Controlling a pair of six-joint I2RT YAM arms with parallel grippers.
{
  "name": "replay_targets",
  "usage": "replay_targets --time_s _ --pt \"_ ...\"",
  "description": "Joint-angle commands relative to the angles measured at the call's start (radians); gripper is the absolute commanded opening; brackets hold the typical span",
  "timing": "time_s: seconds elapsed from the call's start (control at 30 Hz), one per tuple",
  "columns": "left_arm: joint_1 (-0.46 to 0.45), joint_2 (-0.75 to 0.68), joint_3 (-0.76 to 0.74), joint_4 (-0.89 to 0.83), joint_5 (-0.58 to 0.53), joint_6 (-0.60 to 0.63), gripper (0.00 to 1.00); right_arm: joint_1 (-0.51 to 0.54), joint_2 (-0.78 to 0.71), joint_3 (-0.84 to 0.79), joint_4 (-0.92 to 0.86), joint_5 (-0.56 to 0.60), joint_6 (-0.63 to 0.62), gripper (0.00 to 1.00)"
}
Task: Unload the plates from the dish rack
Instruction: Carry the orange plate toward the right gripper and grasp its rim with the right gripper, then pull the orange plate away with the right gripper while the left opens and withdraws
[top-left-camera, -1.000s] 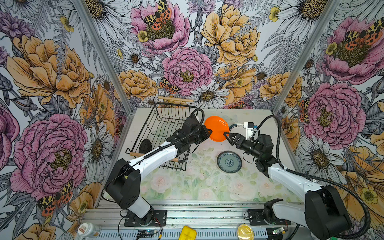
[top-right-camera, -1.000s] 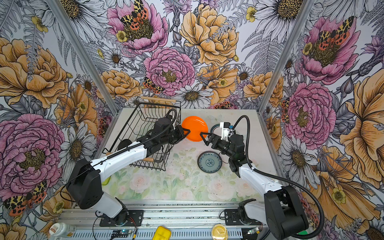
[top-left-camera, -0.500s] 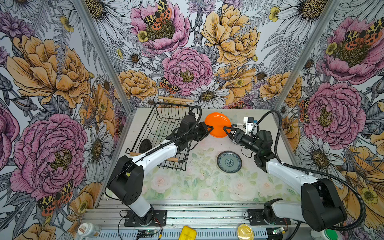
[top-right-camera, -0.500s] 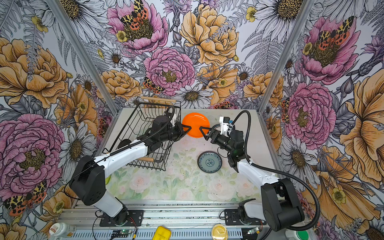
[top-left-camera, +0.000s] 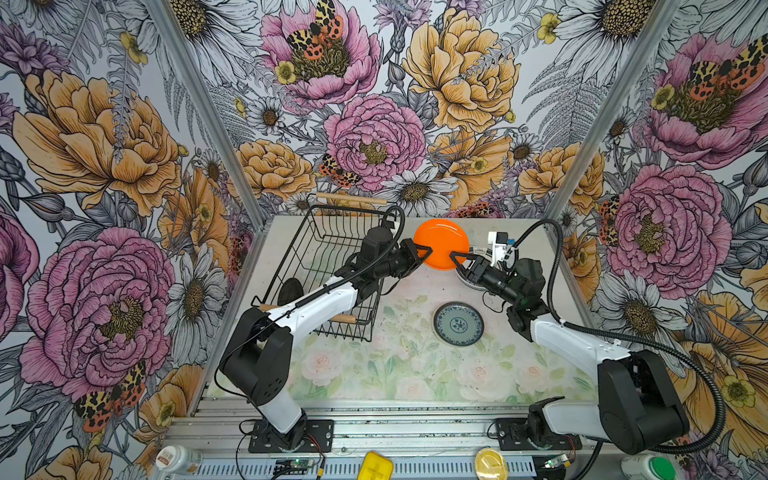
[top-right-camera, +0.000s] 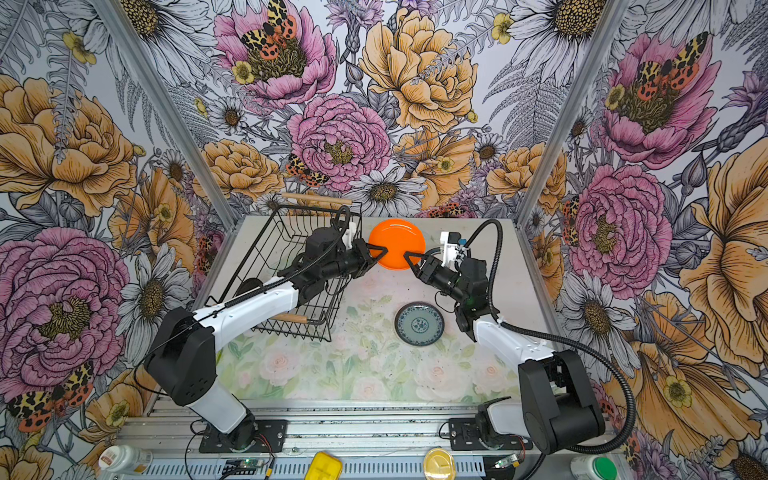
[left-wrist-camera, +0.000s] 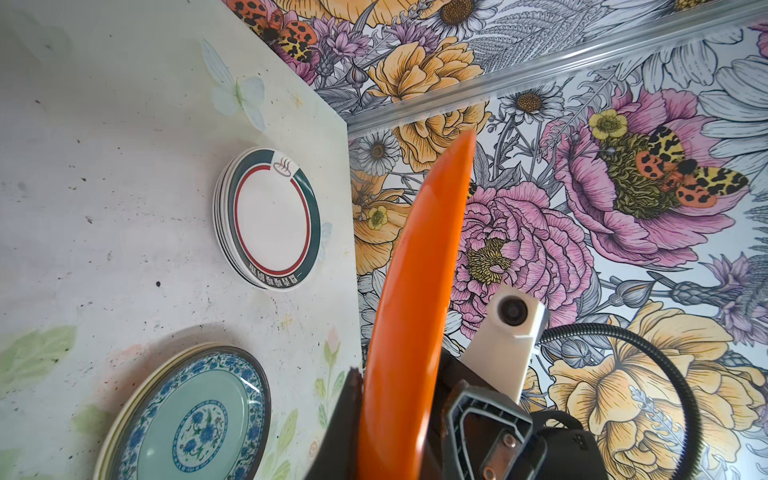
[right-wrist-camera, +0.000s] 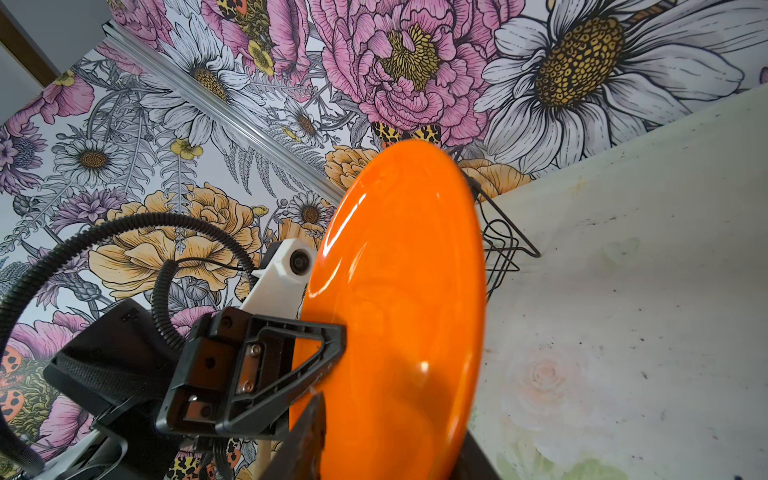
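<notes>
At the left of the floral-printed tabletop (top-left-camera: 374, 374) stands the rectangular black wire dish rack (top-left-camera: 316, 245) with light wooden rod handles. One dark round plate (top-left-camera: 290, 291) stands on edge in its near left corner. The rest of the rack shows only bare wire dividers where the arm does not hide it.

The left arm reaches across the rack. The left gripper (top-left-camera: 428, 251) is out past the rack's right side and pinched tight on the left rim of a glossy round orange plate (top-left-camera: 441, 245). In the left wrist view the plate (left-wrist-camera: 415, 311) runs edge-on out of the narrow gap between the jaws, with one dark finger (left-wrist-camera: 349, 415) flat against its side.

The orange plate is out of the rack and just right of its far right corner. It is lifted between the two grippers, with its face turned toward both top views.

The right gripper (top-left-camera: 453, 254) straddles the plate's opposite rim. Its jaws are partly open and closing, one on each face. In the right wrist view a dark finger (right-wrist-camera: 309, 432) lies against the plate's glossy face (right-wrist-camera: 395, 291). Whether the pads actually press cannot be told.

Under the right gripper lies a stack of white round plates with teal and red rim bands (left-wrist-camera: 270, 216), mostly hidden in both top views. Nearer the front, a blue-patterned round plate (top-left-camera: 458, 324) lies flat on the table, topping a few cream rims seen in the left wrist view.
</notes>
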Motion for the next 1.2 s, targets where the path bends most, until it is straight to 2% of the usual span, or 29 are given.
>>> replay_targets --time_s 0.0,0.23,0.4,0.47,0.53,0.6,0.7,0.83,0.93,1.17 --pt "-0.012 0.027 0.038 0.029 0.046 0.002 0.0 0.003 0.011 0.031 0.091 -0.028 0.008 0.36" --pt "-0.017 0.056 0.061 0.012 0.065 0.007 0.0 0.0 0.024 0.033 0.131 -0.028 0.039 0.29" --pt "-0.018 0.075 0.077 0.003 0.079 0.014 0.0 -0.009 0.028 0.036 0.145 -0.022 0.054 0.16" --pt "-0.02 0.082 0.08 0.003 0.081 0.019 0.02 -0.008 0.028 0.037 0.146 -0.025 0.061 0.09" --pt "-0.021 0.088 0.09 -0.02 0.076 0.027 0.05 -0.01 0.025 0.038 0.146 -0.022 0.064 0.06" --pt "-0.021 0.095 0.092 -0.011 0.084 0.031 0.13 -0.011 0.021 0.035 0.146 -0.02 0.067 0.03" --pt "-0.023 0.094 0.089 -0.002 0.084 0.036 0.34 -0.015 0.013 0.03 0.143 -0.013 0.067 0.02" --pt "-0.024 0.082 0.117 -0.089 0.078 0.076 0.5 -0.019 0.019 0.036 0.133 0.0 0.064 0.0" --pt "-0.023 0.063 0.106 -0.073 0.088 0.08 0.56 -0.026 0.034 0.07 0.096 0.003 0.039 0.0" --pt "0.006 -0.006 0.083 -0.14 0.072 0.132 0.63 -0.043 0.079 0.192 0.02 -0.007 -0.02 0.0"
